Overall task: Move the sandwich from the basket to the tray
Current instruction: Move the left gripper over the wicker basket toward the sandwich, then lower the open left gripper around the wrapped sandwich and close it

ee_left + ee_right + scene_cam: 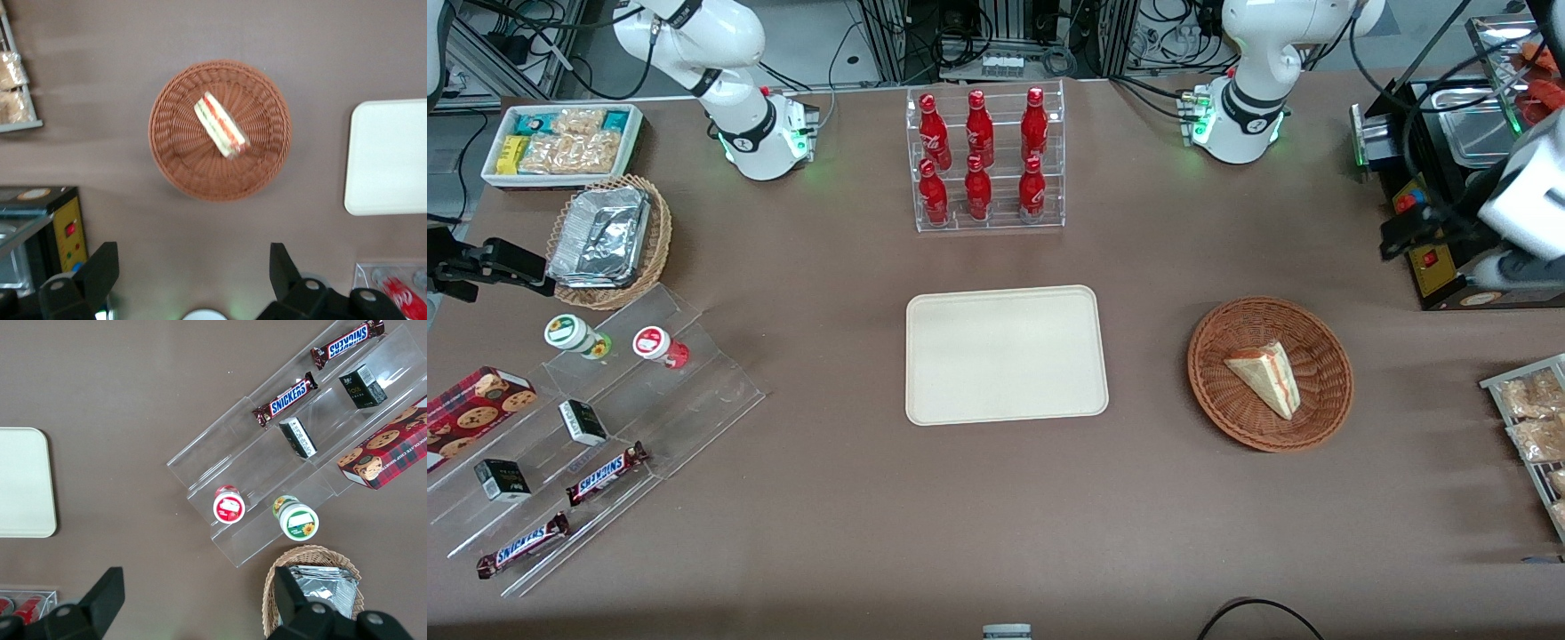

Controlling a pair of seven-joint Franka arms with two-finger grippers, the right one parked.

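The sandwich, a pale bread wedge with red and green filling, lies in the reddish-brown wicker basket toward the working arm's end of the table. The cream tray lies flat beside the basket at the table's middle, with nothing on it. My left gripper hangs high above the table, farther from the front camera than the basket and near a black appliance. In the left wrist view the gripper is open and empty, well apart from the sandwich, the basket and the tray.
A clear rack of red bottles stands farther from the front camera than the tray. A black appliance and a wire rack of bagged snacks flank the basket. A clear stepped stand with snack bars lies toward the parked arm's end.
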